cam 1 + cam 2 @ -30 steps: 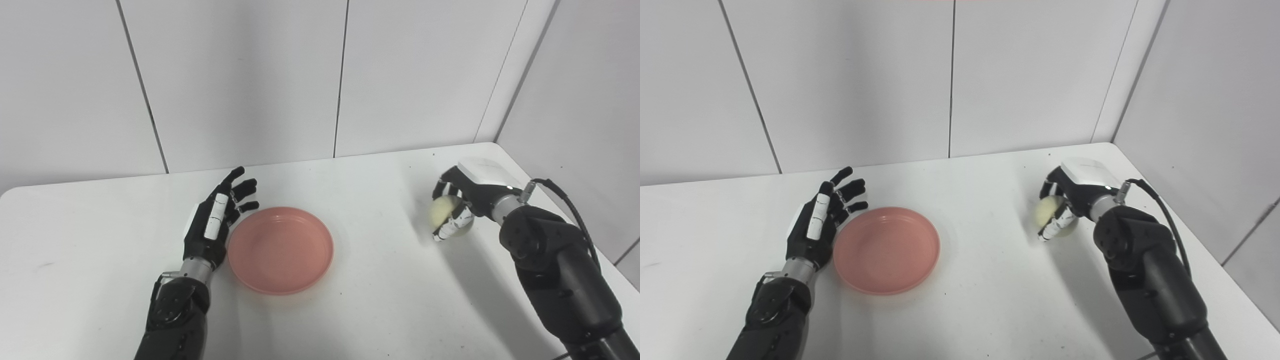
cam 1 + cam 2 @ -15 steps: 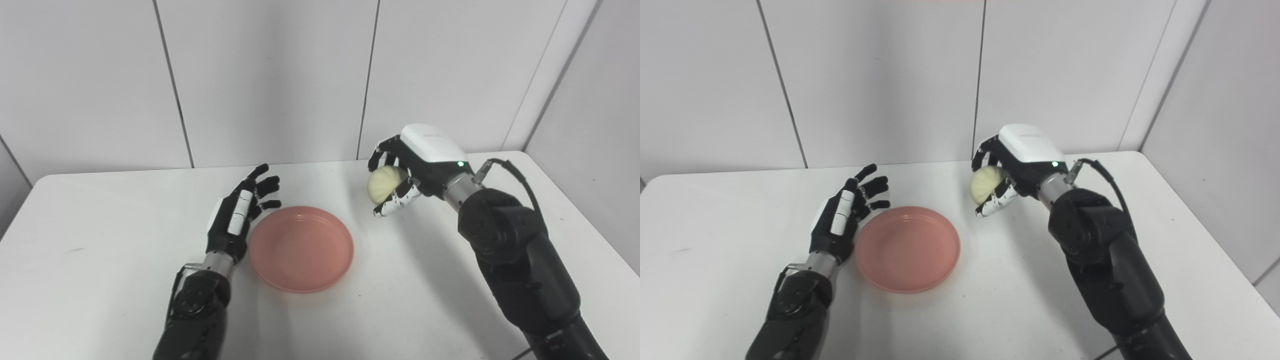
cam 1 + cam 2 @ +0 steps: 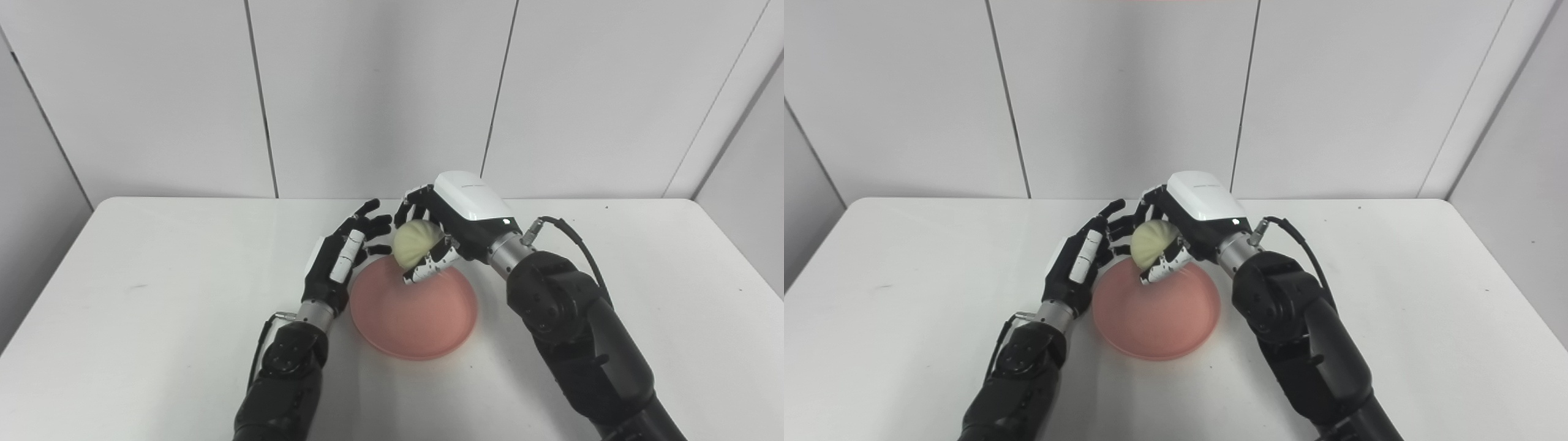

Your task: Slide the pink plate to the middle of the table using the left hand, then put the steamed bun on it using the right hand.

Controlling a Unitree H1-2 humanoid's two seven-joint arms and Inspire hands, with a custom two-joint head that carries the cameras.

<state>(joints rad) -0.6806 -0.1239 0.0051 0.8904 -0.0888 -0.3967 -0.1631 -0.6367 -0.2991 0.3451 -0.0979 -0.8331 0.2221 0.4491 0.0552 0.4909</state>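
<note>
The pink plate (image 3: 413, 315) sits on the white table (image 3: 153, 294) near its middle. My right hand (image 3: 450, 229) is shut on the pale steamed bun (image 3: 413, 243) and holds it above the plate's far edge; it shows in the right eye view too (image 3: 1151, 242). My left hand (image 3: 340, 263) is open and empty, fingers spread, just left of the plate's rim, close to it. The bun is clear of the plate's surface.
Grey wall panels (image 3: 380, 92) stand behind the table. The table's right edge meets a side wall (image 3: 741, 202). A cable (image 3: 576, 239) loops off the right wrist.
The camera has panned left. My right hand carried the bun from the table's right side up and left to above the plate. The left hand and plate stay put.
</note>
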